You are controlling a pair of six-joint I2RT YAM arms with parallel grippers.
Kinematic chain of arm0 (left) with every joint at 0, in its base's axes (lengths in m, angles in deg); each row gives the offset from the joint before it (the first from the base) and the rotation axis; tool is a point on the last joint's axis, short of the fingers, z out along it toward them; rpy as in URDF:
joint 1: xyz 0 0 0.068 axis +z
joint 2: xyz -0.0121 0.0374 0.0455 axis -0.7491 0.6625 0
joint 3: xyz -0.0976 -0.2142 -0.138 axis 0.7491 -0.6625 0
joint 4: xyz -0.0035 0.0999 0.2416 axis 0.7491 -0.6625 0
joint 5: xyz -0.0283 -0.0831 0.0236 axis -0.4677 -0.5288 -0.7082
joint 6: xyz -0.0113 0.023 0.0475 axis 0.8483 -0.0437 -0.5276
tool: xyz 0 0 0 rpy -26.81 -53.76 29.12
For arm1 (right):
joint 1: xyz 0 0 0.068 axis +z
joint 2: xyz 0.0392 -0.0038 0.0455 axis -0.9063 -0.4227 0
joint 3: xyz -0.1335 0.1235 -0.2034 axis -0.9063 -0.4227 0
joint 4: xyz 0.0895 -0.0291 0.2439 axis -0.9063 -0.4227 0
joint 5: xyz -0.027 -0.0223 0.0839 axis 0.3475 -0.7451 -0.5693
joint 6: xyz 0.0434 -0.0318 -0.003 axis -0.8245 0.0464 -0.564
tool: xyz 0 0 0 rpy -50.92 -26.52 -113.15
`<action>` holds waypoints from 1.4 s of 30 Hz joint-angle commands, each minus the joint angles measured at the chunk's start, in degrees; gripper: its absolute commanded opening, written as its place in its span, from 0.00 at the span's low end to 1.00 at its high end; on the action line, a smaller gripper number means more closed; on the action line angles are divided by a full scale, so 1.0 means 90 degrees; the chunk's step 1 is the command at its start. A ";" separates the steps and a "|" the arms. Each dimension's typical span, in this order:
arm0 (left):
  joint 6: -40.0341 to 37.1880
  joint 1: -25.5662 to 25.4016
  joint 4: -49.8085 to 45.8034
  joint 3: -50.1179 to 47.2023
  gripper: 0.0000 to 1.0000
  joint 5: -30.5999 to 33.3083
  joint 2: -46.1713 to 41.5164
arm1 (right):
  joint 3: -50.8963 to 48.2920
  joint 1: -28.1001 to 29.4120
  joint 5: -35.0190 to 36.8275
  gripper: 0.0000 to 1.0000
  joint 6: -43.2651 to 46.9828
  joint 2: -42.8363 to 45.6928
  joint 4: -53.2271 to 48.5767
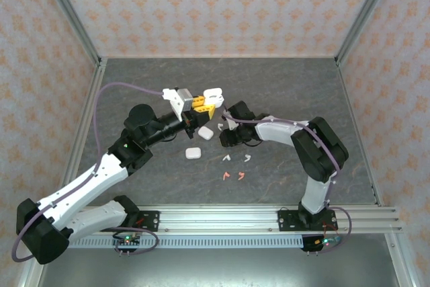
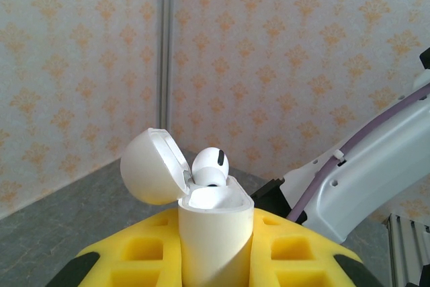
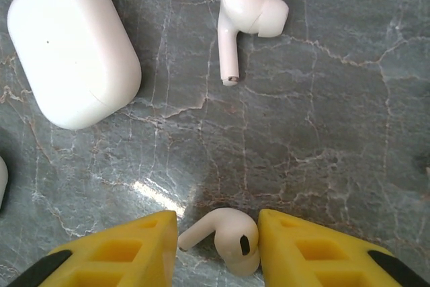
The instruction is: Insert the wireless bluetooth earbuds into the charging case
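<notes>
My left gripper [image 2: 215, 263] is shut on an upright white charging case [image 2: 215, 233], held above the table with its lid [image 2: 151, 166] swung open. One white earbud [image 2: 210, 165] sits in the case, head up. In the top view this case [image 1: 213, 93] is near the table's middle, at the left gripper [image 1: 201, 105]. My right gripper [image 3: 216, 233] is down at the table with its yellow fingers [image 3: 302, 247] closing on a white earbud [image 3: 232, 236] lying between them. Another white earbud [image 3: 243, 15] lies a little ahead of it.
A closed white case [image 3: 70, 45] lies ahead-left of the right gripper. The top view shows two closed cases [image 1: 205, 133] [image 1: 193, 153], two white buds [image 1: 226, 158] [image 1: 247, 158] and two coral-pink buds [image 1: 226, 176] [image 1: 240, 175] nearer the arm bases. Patterned walls surround the table.
</notes>
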 commanded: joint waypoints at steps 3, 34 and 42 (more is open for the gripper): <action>-0.0018 -0.0047 0.0091 0.0217 0.00 0.0055 0.0007 | -0.0249 0.0054 0.0182 0.34 -0.0038 0.0002 -0.0379; 0.0065 -0.0042 0.0240 0.0115 0.00 0.0081 0.0083 | -0.0612 0.0064 0.1418 0.15 0.0118 0.2779 0.0052; 0.0100 -0.0042 0.0367 0.0224 0.00 -0.0045 0.0256 | -0.0608 0.0074 0.2062 0.15 0.0703 0.4742 0.0035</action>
